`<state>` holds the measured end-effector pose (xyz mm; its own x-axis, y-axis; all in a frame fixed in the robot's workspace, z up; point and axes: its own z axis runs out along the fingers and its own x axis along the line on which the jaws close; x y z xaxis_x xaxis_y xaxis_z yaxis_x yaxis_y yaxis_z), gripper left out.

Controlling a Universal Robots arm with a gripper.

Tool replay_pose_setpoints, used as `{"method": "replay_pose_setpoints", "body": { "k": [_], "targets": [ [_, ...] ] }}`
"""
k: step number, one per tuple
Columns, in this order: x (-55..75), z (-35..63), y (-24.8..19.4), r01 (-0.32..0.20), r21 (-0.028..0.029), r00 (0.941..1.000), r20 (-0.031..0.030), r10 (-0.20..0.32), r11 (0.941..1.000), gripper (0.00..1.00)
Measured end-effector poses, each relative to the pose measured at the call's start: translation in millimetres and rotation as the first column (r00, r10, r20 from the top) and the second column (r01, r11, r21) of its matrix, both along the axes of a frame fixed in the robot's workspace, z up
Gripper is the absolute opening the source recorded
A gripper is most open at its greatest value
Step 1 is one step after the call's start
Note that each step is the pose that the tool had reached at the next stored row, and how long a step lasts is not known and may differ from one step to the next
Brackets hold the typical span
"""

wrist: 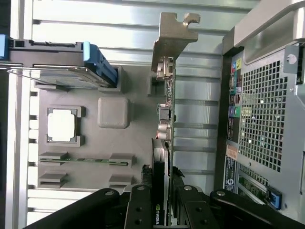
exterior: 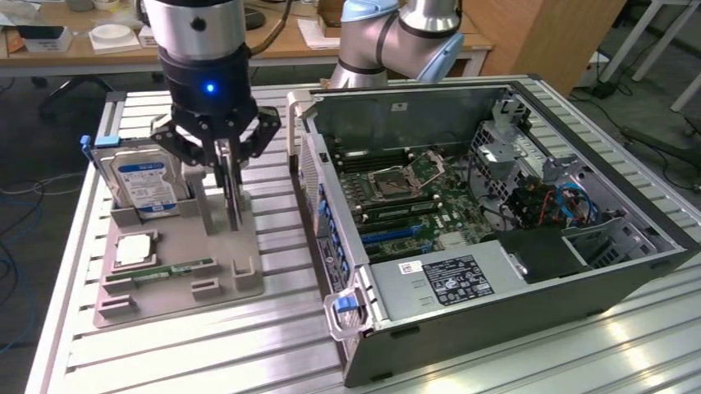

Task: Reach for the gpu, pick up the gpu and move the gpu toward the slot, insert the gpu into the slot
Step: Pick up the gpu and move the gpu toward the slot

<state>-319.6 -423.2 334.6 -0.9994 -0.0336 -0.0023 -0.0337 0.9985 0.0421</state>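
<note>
The gpu (exterior: 235, 205), a thin green card with a black cooler and a silver end bracket, hangs on edge above the grey holder (exterior: 219, 283). My gripper (exterior: 226, 168) is straight above it, and its black fingers (wrist: 141, 202) press on both faces of the card, so it is shut on the gpu (wrist: 167, 109). The card's lower edge is clear of the holder's groove. The slot (exterior: 392, 233) is one of the blue connectors on the motherboard inside the open computer case (exterior: 493, 316), toward the exterior view's right of the holder.
In the holder a blue-labelled hard drive (exterior: 146, 182) stands, with a processor chip (exterior: 134, 249) and a narrow memory stick (exterior: 164, 269) lying flat. The case's rear wall (wrist: 262, 119) rises close beside the gpu. Everything rests on a ribbed aluminium table (exterior: 274, 345).
</note>
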Motion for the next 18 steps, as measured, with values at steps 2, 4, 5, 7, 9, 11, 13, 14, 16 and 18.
{"method": "replay_pose_setpoints", "body": {
  "k": [2, 4, 5, 7, 9, 11, 13, 14, 16, 18],
  "targets": [
    [0.0, 8.1, 0.0, 0.000, 0.0000, 1.0000, 0.0000, 0.000, 1.0000, 0.26],
    [0.0, 16.8, 0.0, 0.000, 0.0000, 1.0000, 0.0000, 0.000, 1.0000, 0.26],
    [0.0, 20.9, 0.0, 0.000, -0.0001, 1.0000, -0.0001, 0.000, 1.0000, 0.26],
    [0.0, 29.0, 0.0, 0.000, 0.0000, 1.0000, 0.0000, 0.000, 1.0000, 0.26],
    [0.0, 37.7, 0.0, 0.000, 0.0000, 1.0000, 0.0000, 0.000, 1.0000, 0.26],
    [0.0, 46.9, 0.0, 0.000, 0.0000, 1.0000, -0.0001, 0.000, 1.0000, 0.26],
    [0.0, 55.3, 0.0, 0.000, 0.0000, 1.0000, 0.0000, 0.000, 1.0000, 0.26],
    [0.0, 59.3, 0.0, 0.000, -0.0001, 1.0000, -0.0001, 0.000, 1.0000, 0.26],
    [0.0, 66.8, 0.0, 0.000, -0.0001, 1.0000, 0.0000, 0.000, 1.0000, 0.26],
    [0.0, 74.5, 0.0, 0.000, -0.0003, 1.0000, -0.0001, 0.000, 1.0000, 0.26]
  ]
}}
